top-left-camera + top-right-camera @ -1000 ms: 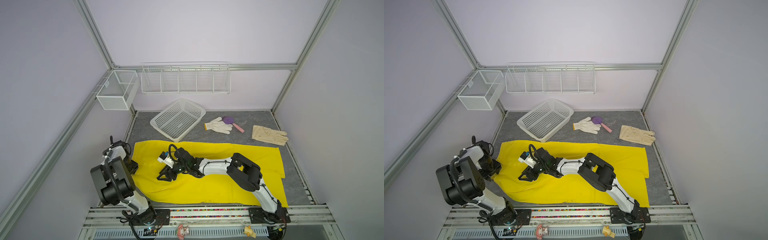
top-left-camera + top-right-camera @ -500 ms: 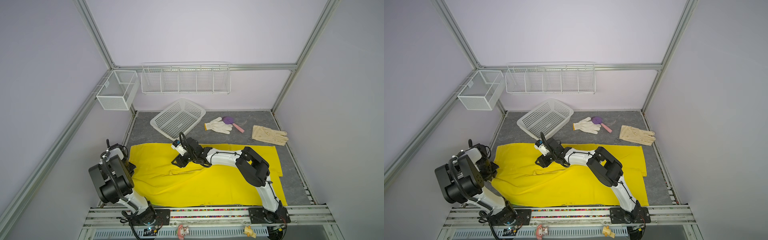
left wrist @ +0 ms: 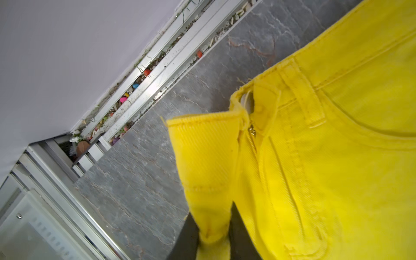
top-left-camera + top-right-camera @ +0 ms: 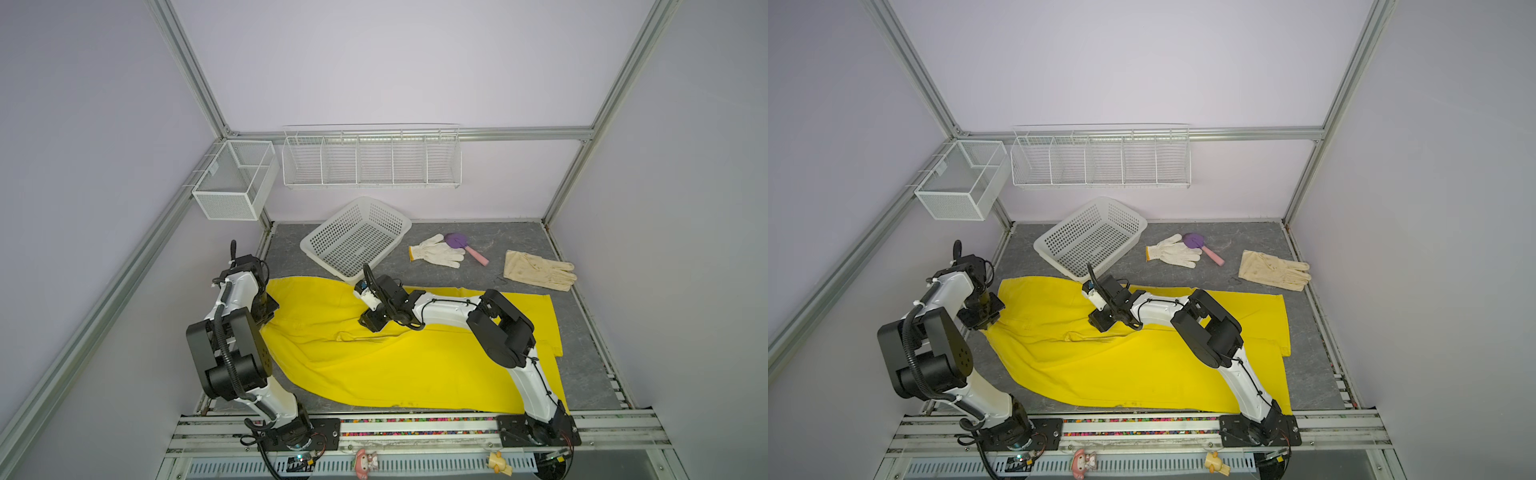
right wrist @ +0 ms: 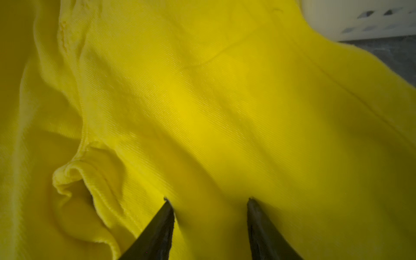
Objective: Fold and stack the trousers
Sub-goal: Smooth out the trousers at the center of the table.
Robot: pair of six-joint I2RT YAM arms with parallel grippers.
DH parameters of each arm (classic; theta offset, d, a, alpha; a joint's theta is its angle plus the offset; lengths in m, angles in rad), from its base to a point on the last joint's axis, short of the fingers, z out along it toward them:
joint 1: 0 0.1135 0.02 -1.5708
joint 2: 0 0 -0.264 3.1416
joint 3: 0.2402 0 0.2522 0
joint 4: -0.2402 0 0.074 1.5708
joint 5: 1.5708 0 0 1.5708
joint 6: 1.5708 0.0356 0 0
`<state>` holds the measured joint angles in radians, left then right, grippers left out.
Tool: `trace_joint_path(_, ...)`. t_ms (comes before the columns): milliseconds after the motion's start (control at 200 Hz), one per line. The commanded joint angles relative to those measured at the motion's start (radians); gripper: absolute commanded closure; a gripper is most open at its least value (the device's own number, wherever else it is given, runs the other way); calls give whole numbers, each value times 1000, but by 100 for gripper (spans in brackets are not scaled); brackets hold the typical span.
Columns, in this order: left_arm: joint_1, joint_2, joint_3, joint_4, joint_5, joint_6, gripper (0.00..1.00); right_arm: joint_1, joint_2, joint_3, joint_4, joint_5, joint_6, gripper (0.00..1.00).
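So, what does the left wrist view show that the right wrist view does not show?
Only left wrist: the left gripper pinching the waistband of the bright-yellow fabric trousers, the zip, and the metal rail. Only right wrist: the right gripper, open over a crease, and a corner of the white perforated plastic basket. Both: yellow cloth and the grey stone-look table.

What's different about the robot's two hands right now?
The left hand is pinched shut on the waistband of the yellow trousers; the right hand is open, gripping nothing. The left hand is at the waist end; the right hand is nearer the middle. Both point down at the trousers.
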<state>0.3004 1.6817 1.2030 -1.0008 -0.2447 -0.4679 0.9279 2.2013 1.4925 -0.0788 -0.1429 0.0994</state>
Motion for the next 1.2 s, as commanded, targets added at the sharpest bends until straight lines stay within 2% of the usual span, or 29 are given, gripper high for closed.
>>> trace_joint_path(0, -66, 57, 40, -4, 21, -12, 74, -9, -12, -35, -81, 17, -26, 45)
trace_joint_path(115, -113, 84, 76, 16, 92, -26, 67, -12, -36, -56, -74, 7, -16, 45)
trace_joint_path(240, -137, 58, 92, -10, 74, -26, 46, -14, -59, -59, -75, -13, 4, 45)
trace_joint_path(375, -131, -75, 48, -52, -2, -24, 36, -27, -104, -71, -72, -53, 34, 45)
trace_joint_path(625, -43, -361, -161, -83, -9, -143, 38, -53, -212, -110, -106, -88, 39, 44)
trace_joint_path(645, -3, -379, -177, -83, -8, -146, 39, -56, -218, -116, -110, -90, 36, 44)
trace_joint_path(775, 71, -477, -269, -96, -84, -190, 44, -68, -275, -166, -140, -90, 14, 44)
trace_joint_path(855, 146, -527, -347, -51, -49, -198, 45, -76, -306, -193, -149, -92, 8, 44)
trace_joint_path(900, 158, -549, -389, -9, -38, -207, 46, -78, -319, -201, -159, -92, 2, 44)
trace_joint_path(975, 162, -557, -410, 33, -1, -224, 49, -79, -333, -208, -175, -90, -10, 44)
trace_joint_path(1079, 167, -500, -441, 72, 41, -255, 55, -82, -346, -220, -183, -88, -15, 44)
trace_joint_path(1199, 187, -427, -480, 169, 85, -257, 55, -87, -362, -231, -190, -73, -20, 44)
